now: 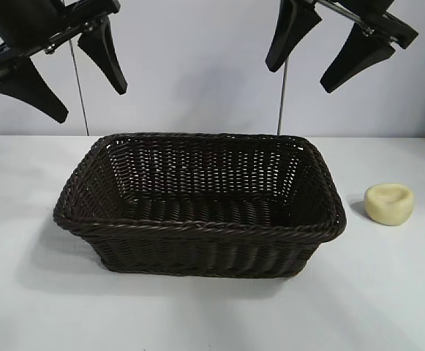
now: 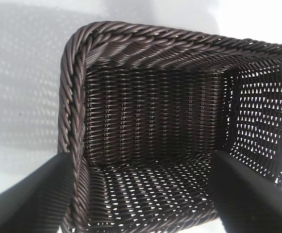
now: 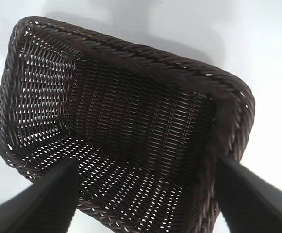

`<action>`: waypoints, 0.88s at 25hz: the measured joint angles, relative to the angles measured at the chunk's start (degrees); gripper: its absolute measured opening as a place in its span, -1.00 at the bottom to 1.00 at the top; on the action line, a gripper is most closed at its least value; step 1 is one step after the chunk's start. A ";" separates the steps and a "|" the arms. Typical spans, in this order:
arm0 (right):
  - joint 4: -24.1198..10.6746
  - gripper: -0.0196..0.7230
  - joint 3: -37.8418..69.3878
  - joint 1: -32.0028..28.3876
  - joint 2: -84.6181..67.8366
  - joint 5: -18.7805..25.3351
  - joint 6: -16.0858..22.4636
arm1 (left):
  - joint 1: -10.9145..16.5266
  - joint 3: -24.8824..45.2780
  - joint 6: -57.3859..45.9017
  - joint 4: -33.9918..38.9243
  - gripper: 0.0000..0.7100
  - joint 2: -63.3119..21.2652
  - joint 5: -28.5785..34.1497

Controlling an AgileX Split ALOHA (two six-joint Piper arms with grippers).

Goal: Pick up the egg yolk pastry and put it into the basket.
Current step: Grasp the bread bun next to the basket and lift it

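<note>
The egg yolk pastry (image 1: pixel 389 202), a small pale yellow bun with a dented top, lies on the white table just right of the basket. The dark brown wicker basket (image 1: pixel 197 228) stands in the middle of the table and is empty; both wrist views look down into it (image 2: pixel 77 97) (image 3: pixel 228 90). My left gripper (image 1: pixel 91 102) hangs open high above the basket's left end. My right gripper (image 1: pixel 296 82) hangs open high above its right end. The pastry does not show in either wrist view.
The white table (image 1: pixel 36 307) runs on in front of and beside the basket. A pale wall with two thin vertical rods (image 1: pixel 80 95) stands behind.
</note>
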 joint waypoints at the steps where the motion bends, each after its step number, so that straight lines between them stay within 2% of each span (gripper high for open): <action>1: -0.43 0.56 0.00 0.00 0.00 0.14 0.00 | 0.00 0.00 0.00 0.00 0.58 0.00 0.00; 5: -3.87 0.56 0.00 -1.20 0.00 0.67 0.00 | 0.00 0.00 0.00 0.00 0.58 0.00 0.07; 13: -9.17 0.56 0.00 -11.42 0.00 2.11 0.00 | 0.00 0.00 0.00 0.00 0.58 0.00 0.13; 18: -10.65 0.56 0.00 -15.97 0.43 1.86 1.13 | 0.00 0.00 0.00 -0.18 0.58 0.00 -0.28; 22: -10.65 0.56 0.00 -16.51 3.88 1.61 1.57 | 0.00 0.00 0.00 -0.18 0.58 0.00 -0.28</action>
